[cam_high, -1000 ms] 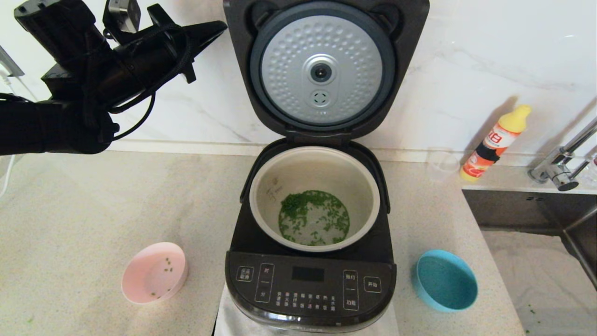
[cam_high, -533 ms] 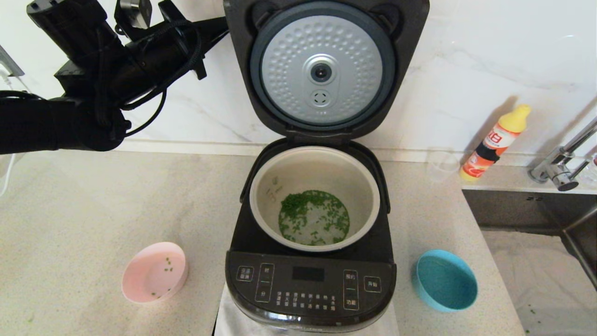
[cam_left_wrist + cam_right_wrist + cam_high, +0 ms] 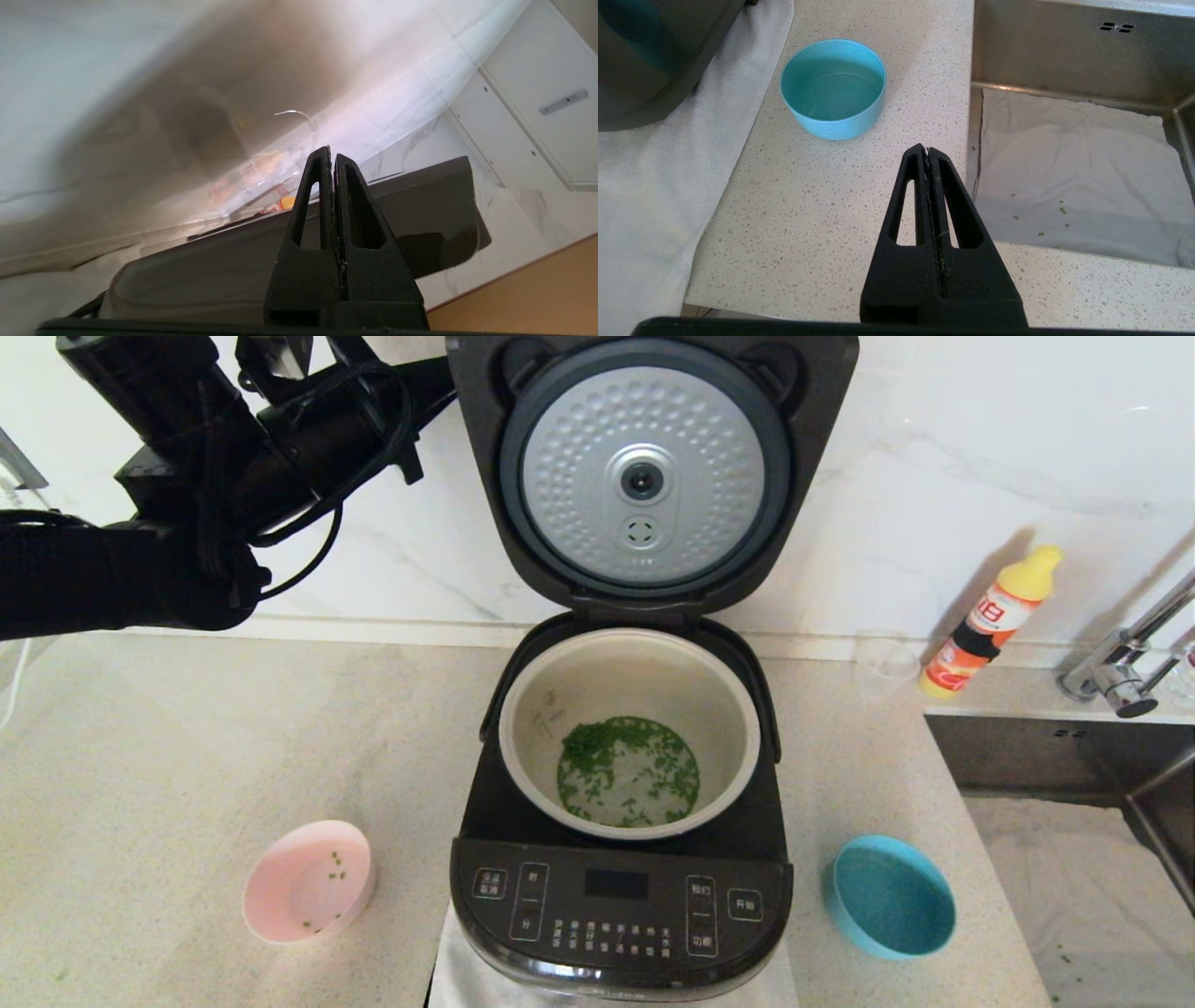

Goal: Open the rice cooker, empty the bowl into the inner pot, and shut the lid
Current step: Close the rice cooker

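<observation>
The left tool [image 3: 332, 151] has its two fingers pressed flat together with nothing between them, raised high beside the left edge of the lid [image 3: 644, 476], its tip pointing at the lid's dark outer shell [image 3: 420, 210]; whether it touches that shell cannot be told, since in the head view the tip is hidden behind the lid's edge. The right tool [image 3: 928, 151] hangs parked, fingers likewise pressed together and holding nothing, above the speckled tabletop [image 3: 808, 196] near the sink's edge; it lies outside the head view. The tabletop is pale speckled stone meeting a white marble-veined wall [image 3: 934, 448], with white cabinet doors [image 3: 537, 93] seen past the lid. To the right a steel sink [image 3: 1041, 56] is let into the tabletop, a white cloth [image 3: 1073, 172] lying in it with a few green specks, and a tap [image 3: 1120, 677] is cut off at the frame's edge. The rice cooker [image 3: 621, 905] stands at the middle front on a white cloth, its lid swung fully up, dimpled silver disc facing forward. The inner pot [image 3: 630, 728] sits in the cooker with chopped green bits [image 3: 627, 770] scattered over its bottom. A pink bowl [image 3: 310, 880] left of the cooker holds only a few green scraps; a blue bowl [image 3: 889, 896] on the right looks empty. A yellow-capped bottle [image 3: 991, 621] leans by the wall, with what seems a clear cup [image 3: 885, 663] beside it, hard to make out.
</observation>
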You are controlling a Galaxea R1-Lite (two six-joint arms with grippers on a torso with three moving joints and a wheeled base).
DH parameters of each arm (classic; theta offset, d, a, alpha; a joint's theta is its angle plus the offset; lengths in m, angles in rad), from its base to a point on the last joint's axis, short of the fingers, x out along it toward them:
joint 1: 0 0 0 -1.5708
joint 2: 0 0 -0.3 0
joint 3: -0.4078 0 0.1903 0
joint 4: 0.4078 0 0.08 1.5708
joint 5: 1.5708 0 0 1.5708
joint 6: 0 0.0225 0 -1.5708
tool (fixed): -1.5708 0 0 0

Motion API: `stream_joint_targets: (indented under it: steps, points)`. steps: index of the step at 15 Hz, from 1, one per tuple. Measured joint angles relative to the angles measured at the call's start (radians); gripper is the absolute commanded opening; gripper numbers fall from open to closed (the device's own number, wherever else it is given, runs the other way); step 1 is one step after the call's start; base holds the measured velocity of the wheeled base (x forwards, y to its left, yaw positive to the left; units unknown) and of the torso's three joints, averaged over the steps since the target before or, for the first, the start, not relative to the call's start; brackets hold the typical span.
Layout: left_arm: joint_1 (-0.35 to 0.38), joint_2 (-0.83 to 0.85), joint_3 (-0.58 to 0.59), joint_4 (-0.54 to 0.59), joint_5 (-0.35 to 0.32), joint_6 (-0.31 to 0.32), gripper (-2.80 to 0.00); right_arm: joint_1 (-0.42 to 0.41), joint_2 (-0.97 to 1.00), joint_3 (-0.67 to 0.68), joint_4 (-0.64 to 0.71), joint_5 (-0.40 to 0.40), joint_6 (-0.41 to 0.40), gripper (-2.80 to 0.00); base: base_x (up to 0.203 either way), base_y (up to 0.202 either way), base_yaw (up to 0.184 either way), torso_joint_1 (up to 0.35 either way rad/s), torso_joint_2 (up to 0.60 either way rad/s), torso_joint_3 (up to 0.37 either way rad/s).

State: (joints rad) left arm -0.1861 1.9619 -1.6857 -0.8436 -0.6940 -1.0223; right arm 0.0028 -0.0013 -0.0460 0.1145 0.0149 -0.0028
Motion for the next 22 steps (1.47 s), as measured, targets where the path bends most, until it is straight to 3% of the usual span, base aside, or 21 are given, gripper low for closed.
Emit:
stream_joint_targets:
  steps: [7,11,16,22]
  points:
    - [-0.012,-0.002,0.013,-0.006,-0.075,0.000,-2.80,0.000,0.000,0.000,0.000,0.000,0.000,-2.80,0.000,0.000,0.000,0.000,0.00,0.000]
    - [-0.012,-0.019,0.048,-0.009,-0.081,0.005,-2.80,0.000,0.000,0.000,0.000,0.000,0.000,-2.80,0.000,0.000,0.000,0.000,0.00,0.000]
    - [-0.011,-0.070,0.190,-0.080,-0.113,0.008,-2.80,0.000,0.000,0.000,0.000,0.000,0.000,-2.80,0.000,0.000,0.000,0.000,0.00,0.000]
    - [-0.012,-0.155,0.323,-0.084,-0.161,0.019,-2.80,0.000,0.000,0.000,0.000,0.000,0.000,-2.80,0.000,0.000,0.000,0.000,0.00,0.000]
